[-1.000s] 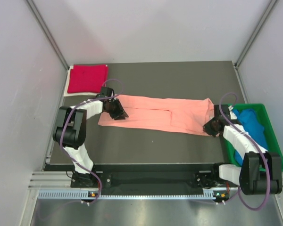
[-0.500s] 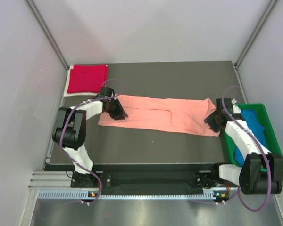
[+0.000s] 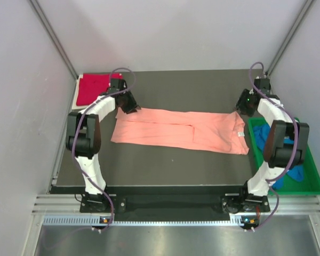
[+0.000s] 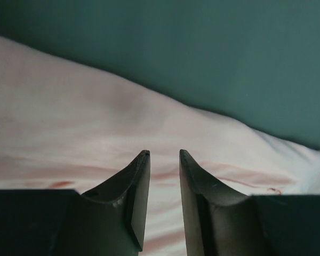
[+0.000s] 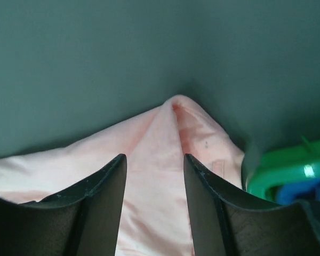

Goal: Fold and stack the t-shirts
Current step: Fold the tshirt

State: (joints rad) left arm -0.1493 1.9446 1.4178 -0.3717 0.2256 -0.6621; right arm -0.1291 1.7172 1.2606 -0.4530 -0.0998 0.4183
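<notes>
Red t-shirt [image 3: 96, 88] sits folded at the far-left corner of the surface [image 3: 192, 88], probably the base of the stack. Left tool [image 3: 129, 104] is at one far corner of the pink t-shirt [image 3: 181, 129], which lies flat as a long strip. Right tool [image 3: 246, 104] is at the other, suggesting a paired pinch. Wrist views alone show both tools apart and empty; cloth contact is unclear. Blue t-shirt [image 3: 264, 136] waits in the green tray [image 3: 309, 185].

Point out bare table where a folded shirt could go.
Two bare strips: far side, beyond the pink shirt, between left gripper and right gripper; near side, between that shirt and the table edge. Crowded: far-left corner with the red shirt, right edge with tray and blue shirt.
</notes>
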